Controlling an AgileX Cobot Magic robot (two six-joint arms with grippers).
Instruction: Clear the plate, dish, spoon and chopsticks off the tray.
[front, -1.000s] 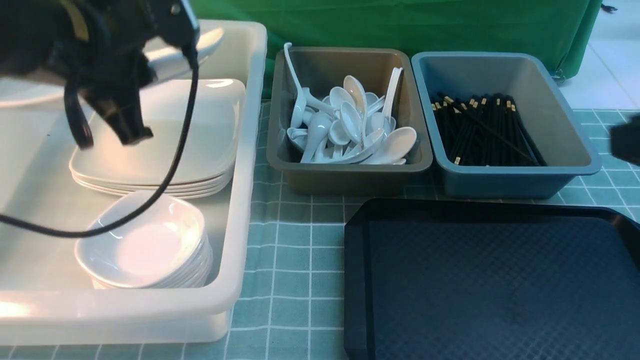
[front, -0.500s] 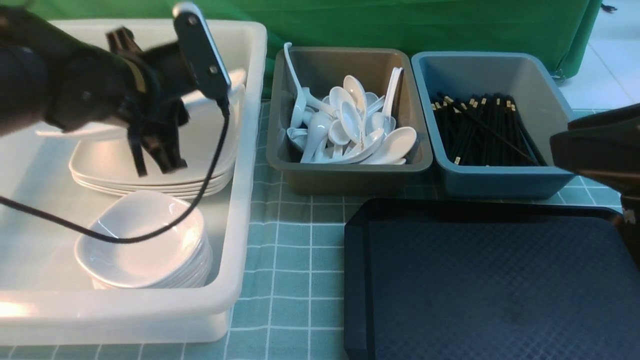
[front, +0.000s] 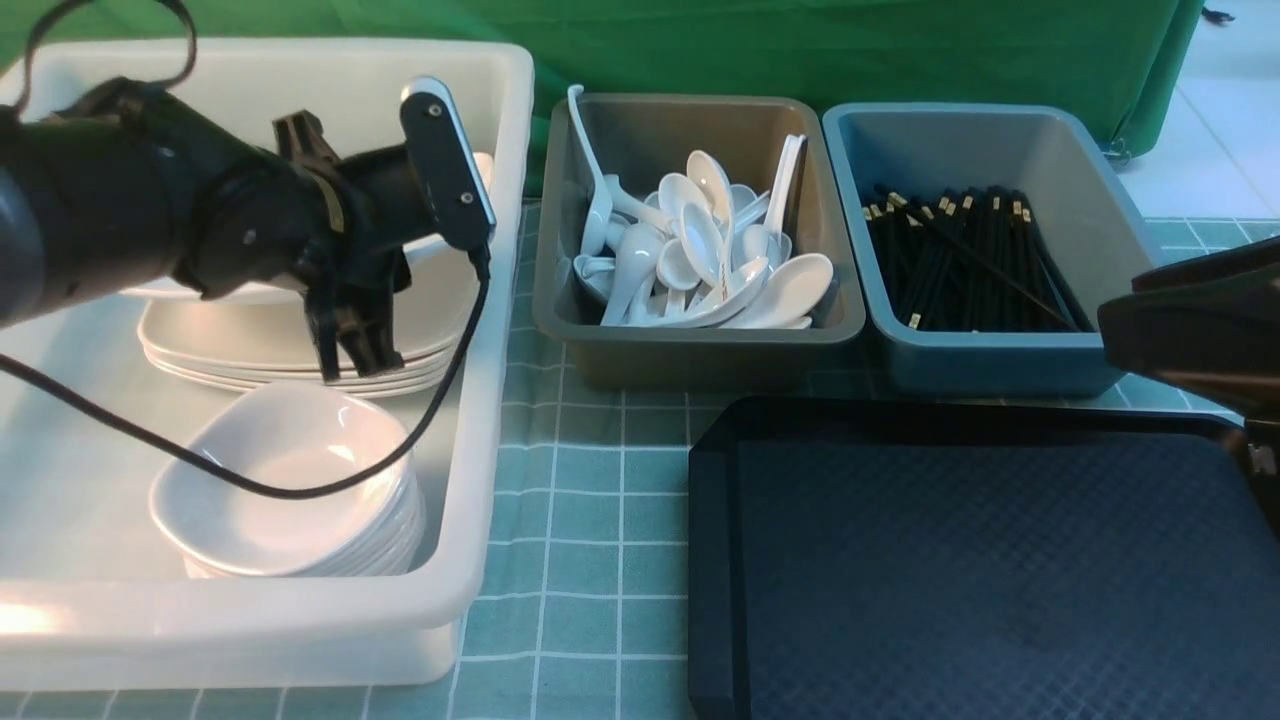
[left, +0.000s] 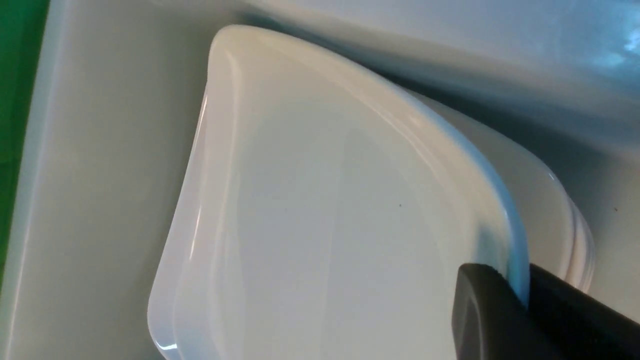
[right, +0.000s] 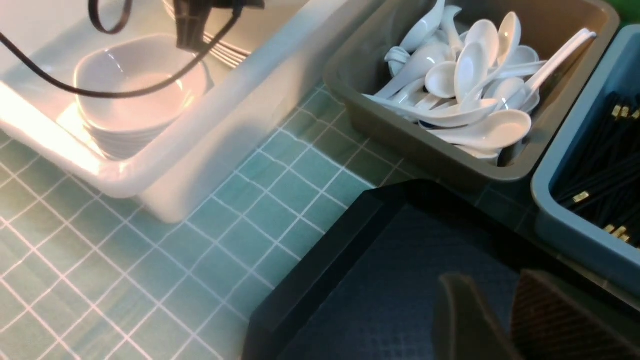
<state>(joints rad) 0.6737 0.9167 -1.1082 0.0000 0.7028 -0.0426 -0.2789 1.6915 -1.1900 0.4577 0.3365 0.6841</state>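
Note:
My left gripper (front: 352, 345) is shut on the rim of a white square plate (front: 200, 295) and holds it tilted just above the stack of plates (front: 250, 352) in the white tub. In the left wrist view the two black fingers pinch the plate's edge (left: 320, 210), with the stack (left: 565, 220) below. My right gripper (right: 487, 280) is open and empty, hovering over the right part of the black tray (front: 960, 560). The tray shows bare in the front view and in the right wrist view (right: 380, 280). No dish, spoon or chopsticks lie on it.
The white tub (front: 500, 300) also holds a stack of small dishes (front: 290, 490). A brown bin of white spoons (front: 700, 250) and a blue bin of black chopsticks (front: 960, 260) stand behind the tray. A cable hangs from my left arm over the dishes.
My left arm has moved right and down with the plate, bringing it lower over the plate stack. My right arm has come in from the right edge over the tray.

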